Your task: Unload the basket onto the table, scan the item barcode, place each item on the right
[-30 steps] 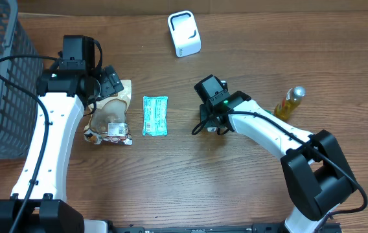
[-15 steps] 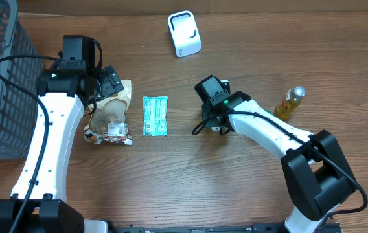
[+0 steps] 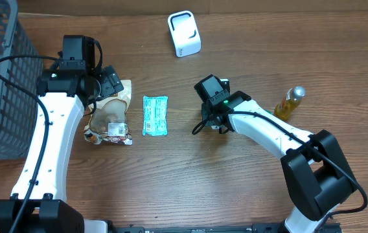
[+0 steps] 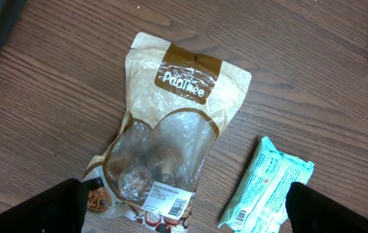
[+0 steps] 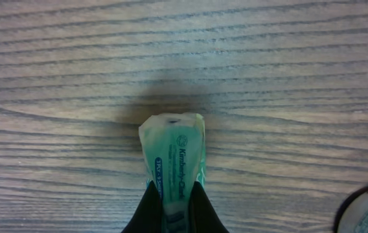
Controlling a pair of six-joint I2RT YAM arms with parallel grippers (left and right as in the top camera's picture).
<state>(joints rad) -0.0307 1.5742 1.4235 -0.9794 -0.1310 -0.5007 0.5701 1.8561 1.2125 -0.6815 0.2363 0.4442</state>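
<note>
The right gripper (image 5: 174, 219) is pinched tight on a narrow green packet (image 5: 173, 150), which sticks out straight ahead from between the fingertips over the wood table (image 5: 300, 77). From overhead the packet is hidden under the right gripper (image 3: 214, 123), well apart from the white scanner (image 3: 184, 33) at the far edge. The left gripper (image 4: 184, 194) is spread wide above a snack bag (image 4: 171, 123), with a teal tissue pack (image 4: 265, 188) lying just beside it.
</note>
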